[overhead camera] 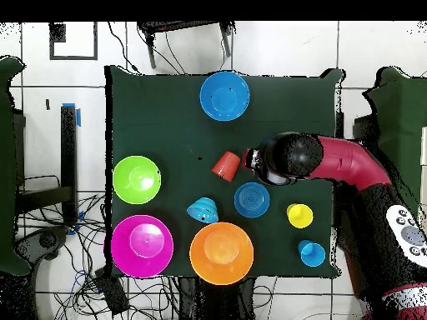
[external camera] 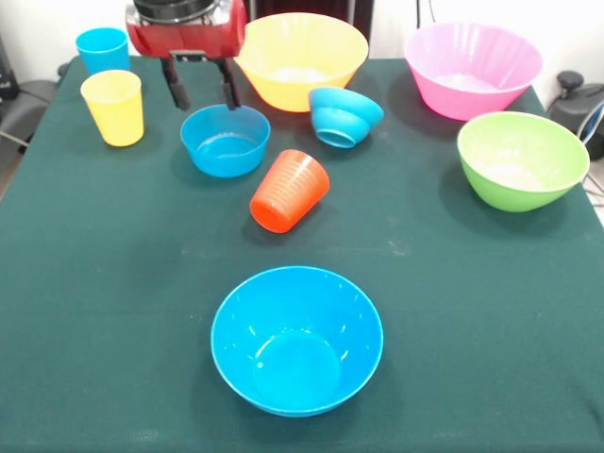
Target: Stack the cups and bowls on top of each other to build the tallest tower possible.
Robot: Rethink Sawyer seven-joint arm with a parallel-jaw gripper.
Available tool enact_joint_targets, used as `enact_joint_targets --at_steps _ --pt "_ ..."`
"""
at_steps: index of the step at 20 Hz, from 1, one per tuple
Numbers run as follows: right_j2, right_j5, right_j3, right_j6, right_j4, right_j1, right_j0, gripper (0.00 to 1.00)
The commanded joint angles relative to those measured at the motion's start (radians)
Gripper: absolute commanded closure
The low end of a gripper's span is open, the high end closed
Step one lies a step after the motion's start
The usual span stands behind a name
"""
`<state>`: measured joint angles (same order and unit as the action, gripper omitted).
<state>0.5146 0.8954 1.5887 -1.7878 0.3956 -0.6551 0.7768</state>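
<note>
My gripper (external camera: pixel 202 92) hangs open and empty just in front of a small blue bowl (external camera: pixel 225 140) (overhead camera: pixel 251 200). An orange-red ribbed cup (external camera: pixel 289 191) (overhead camera: pixel 225 165) lies on its side mid-table. At the left stand a yellow cup (external camera: pixel 113 106) (overhead camera: pixel 299 215) and a sky blue cup (external camera: pixel 102 49) (overhead camera: pixel 312 252). A small ridged blue bowl (external camera: pixel 344 115) (overhead camera: pixel 202 210) is tipped over. The yellow-orange bowl (external camera: pixel 300 58), pink bowl (external camera: pixel 472 68), green bowl (external camera: pixel 521 159) and a medium blue bowl (external camera: pixel 296 340) sit upright. All lie apart; no tower is in view.
In the overhead view the red arm (overhead camera: pixel 342 162) reaches in from the right over the dark green table (overhead camera: pixel 158 108) and hides the gripper. Cables and stands lie on the tiled floor around the table.
</note>
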Motion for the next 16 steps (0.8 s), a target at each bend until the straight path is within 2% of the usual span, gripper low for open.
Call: enact_joint_targets --at_steps 1,7,12,16 --pt "0.012 -0.036 0.017 0.074 0.034 0.105 -0.020 0.00" --pt "0.010 -0.037 -0.028 0.089 0.050 0.150 -0.027 0.00" --pt "0.015 -0.031 -0.033 0.075 0.039 0.160 -0.036 0.00" --pt "0.025 -0.017 -0.081 0.084 0.027 0.198 -0.037 0.00"
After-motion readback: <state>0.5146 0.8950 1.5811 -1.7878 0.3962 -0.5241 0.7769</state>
